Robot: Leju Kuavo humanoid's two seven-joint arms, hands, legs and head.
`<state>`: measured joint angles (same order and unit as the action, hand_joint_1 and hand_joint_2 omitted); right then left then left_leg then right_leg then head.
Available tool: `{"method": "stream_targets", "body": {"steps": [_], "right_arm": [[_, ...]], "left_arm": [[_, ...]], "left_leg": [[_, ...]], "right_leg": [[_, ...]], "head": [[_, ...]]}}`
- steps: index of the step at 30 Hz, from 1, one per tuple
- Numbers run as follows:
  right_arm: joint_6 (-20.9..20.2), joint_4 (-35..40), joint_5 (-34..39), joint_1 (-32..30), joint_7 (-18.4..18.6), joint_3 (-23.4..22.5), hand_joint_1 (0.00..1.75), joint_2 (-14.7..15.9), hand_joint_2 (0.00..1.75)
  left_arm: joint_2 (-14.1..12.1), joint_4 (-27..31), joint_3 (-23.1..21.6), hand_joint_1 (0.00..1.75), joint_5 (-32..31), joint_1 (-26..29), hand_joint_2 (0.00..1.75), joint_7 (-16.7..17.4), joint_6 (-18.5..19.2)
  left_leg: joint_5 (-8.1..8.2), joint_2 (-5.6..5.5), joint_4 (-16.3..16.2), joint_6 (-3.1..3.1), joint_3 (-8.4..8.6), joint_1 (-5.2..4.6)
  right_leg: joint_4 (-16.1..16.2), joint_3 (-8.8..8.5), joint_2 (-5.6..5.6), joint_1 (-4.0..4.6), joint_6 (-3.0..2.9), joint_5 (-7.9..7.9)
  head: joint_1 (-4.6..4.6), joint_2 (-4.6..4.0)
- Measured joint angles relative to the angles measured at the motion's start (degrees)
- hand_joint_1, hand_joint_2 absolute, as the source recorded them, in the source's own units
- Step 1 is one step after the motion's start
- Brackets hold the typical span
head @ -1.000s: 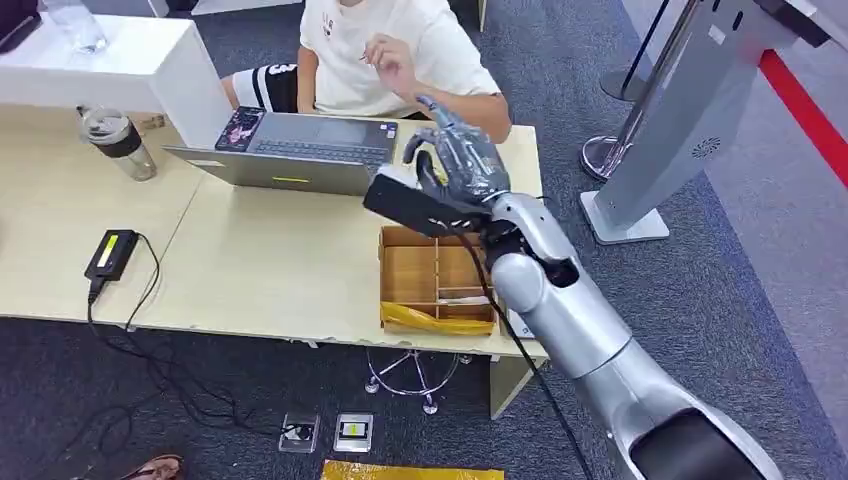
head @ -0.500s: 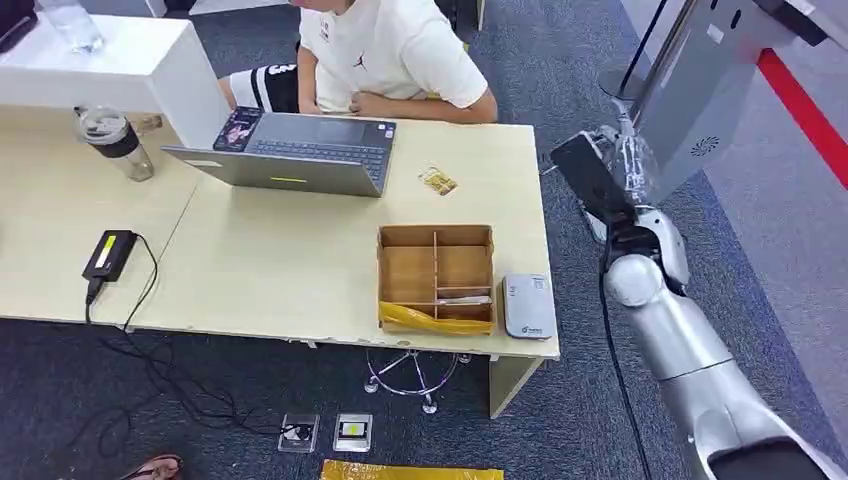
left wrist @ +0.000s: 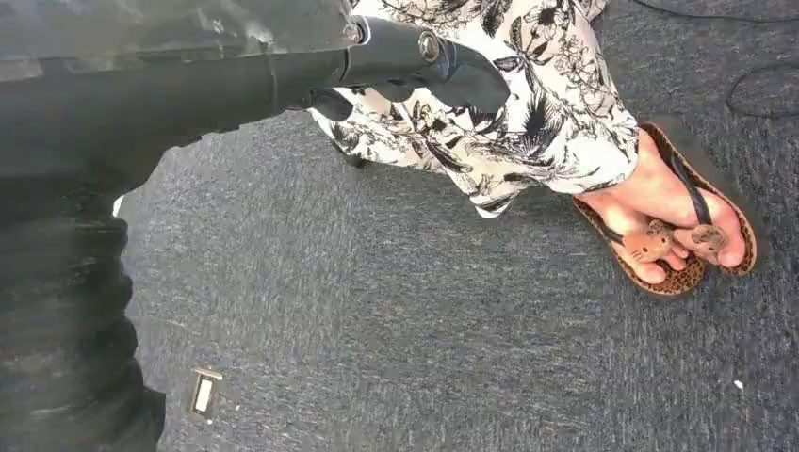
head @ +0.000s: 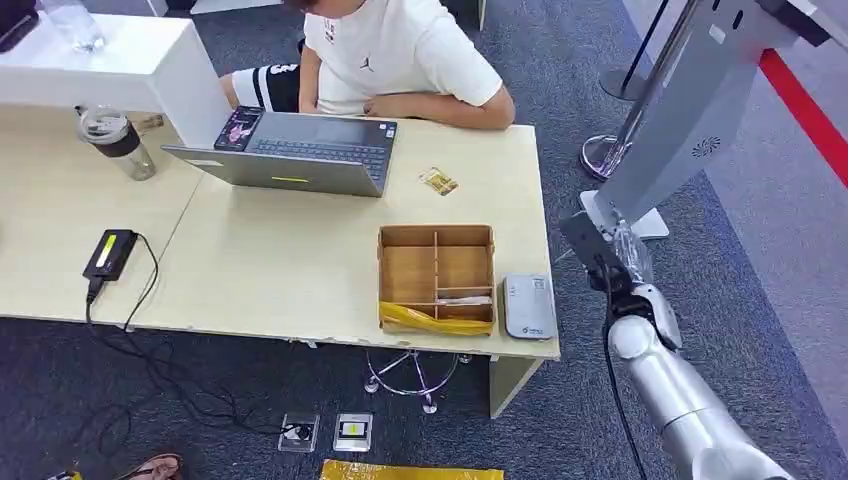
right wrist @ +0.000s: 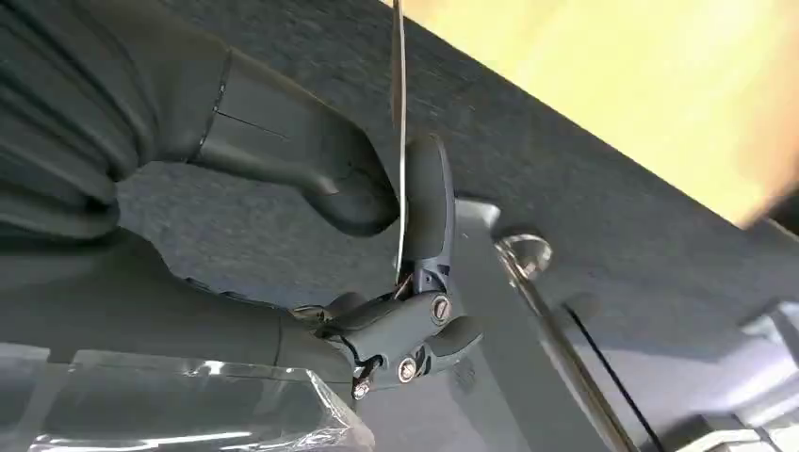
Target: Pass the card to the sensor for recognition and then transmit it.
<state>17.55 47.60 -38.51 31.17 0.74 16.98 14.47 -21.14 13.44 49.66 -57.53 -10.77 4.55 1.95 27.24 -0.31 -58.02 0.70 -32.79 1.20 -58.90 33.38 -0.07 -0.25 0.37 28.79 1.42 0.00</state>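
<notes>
A water bottle (head: 116, 140) and a black power brick (head: 110, 253) sit at the left of the pale desk (head: 270, 270). A person in a white shirt (head: 400, 60) leans behind an open laptop (head: 290, 152). Further right stands a partitioned wooden box (head: 436, 276), with the grey sensor (head: 528, 305) just beside it at the desk's corner. Off the desk's right edge, the right hand (right wrist: 377, 212) pinches the thin card (right wrist: 399, 141) edge-on between thumb and fingers. The left hand (left wrist: 415, 66) hangs over carpet; it is open and empty
</notes>
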Motion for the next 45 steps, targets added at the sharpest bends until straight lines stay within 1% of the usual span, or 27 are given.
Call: {"method": "stream_targets", "body": {"steps": [8, 14, 19, 26, 31, 38, 41, 45], "right_arm": [[0.13, -3.78, 1.0, -3.24, -0.26, 1.03, 1.75, 0.07, 1.75], [-0.44, -5.2, 0.57, -3.34, -0.5, 1.46, 1.75, 0.09, 1.75], [-0.81, -6.25, -0.39, -3.26, -1.62, 1.51, 1.75, 0.09, 1.75], [0.7, -7.54, -1.4, -2.32, -2.89, 1.51, 1.75, -0.2, 1.75], [2.93, -7.82, -0.96, -0.6, -4.68, 1.44, 1.75, -0.46, 1.75], [3.69, -7.8, -0.24, 1.09, -5.9, 1.33, 1.75, -0.57, 1.75], [2.98, -7.63, 0.33, 1.15, -6.4, 1.33, 1.75, -0.68, 1.75], [-1.05, -6.86, -0.85, 1.06, -5.83, 1.49, 1.75, -0.87, 1.75]], "left_arm": [[-0.72, 0.02, 0.04, 0.0, -0.37, -0.09, 1.75, 0.55, 0.85], [-0.96, 0.02, 0.04, 0.0, -0.48, -0.11, 1.75, 1.59, 0.7], [-0.96, 0.02, 0.11, 0.0, -0.5, -0.08, 1.75, 2.36, -0.15], [-0.83, 0.02, 1.0, 0.0, -0.24, -0.09, 1.75, 2.91, -1.51], [-0.33, 0.02, 1.42, 0.0, -0.11, -0.11, 1.75, 2.91, -1.68], [-0.13, 0.02, 1.51, 0.0, -0.53, -0.12, 1.75, 2.8, -1.71], [-0.15, 0.02, 1.51, 0.0, -0.79, -0.12, 1.75, 2.64, -1.64], [-0.31, 0.02, 1.49, 0.0, -1.36, -0.11, 1.75, 2.27, -1.25]], "left_leg": [[0.0, 0.01, 0.0, 0.0, 0.01, 0.0], [0.0, 0.07, 0.0, 0.0, 0.03, 0.0], [0.0, 0.06, 0.0, 0.0, 0.01, 0.0], [0.0, 0.06, 0.0, 0.0, 0.01, 0.0], [-0.01, 0.06, 0.0, 0.0, 0.02, -0.01], [-0.01, 0.06, 0.0, 0.0, 0.02, 0.0], [-0.01, 0.05, 0.0, 0.0, 0.01, 0.0], [-0.01, 0.06, 0.0, 0.0, 0.02, 0.0]], "right_leg": [[0.0, 0.0, 0.03, 0.0, 0.0, 0.0], [0.0, 0.0, 0.05, 0.0, 0.0, -0.01], [0.0, 0.0, 0.04, 0.0, 0.0, 0.0], [0.0, -0.01, 0.04, 0.0, 0.0, -0.01], [-0.01, -0.01, 0.06, -0.01, 0.01, -0.01], [-0.01, -0.02, 0.03, -0.01, 0.0, -0.01], [-0.01, -0.02, 0.04, -0.01, 0.0, -0.01], [-0.01, -0.01, 0.04, 0.0, 0.0, -0.01]], "head": [[0.02, 0.0], [0.02, 0.0], [0.02, 0.0], [0.02, 0.0], [0.0, 0.0], [0.0, 0.0], [0.0, 0.0], [0.02, 0.0]]}}
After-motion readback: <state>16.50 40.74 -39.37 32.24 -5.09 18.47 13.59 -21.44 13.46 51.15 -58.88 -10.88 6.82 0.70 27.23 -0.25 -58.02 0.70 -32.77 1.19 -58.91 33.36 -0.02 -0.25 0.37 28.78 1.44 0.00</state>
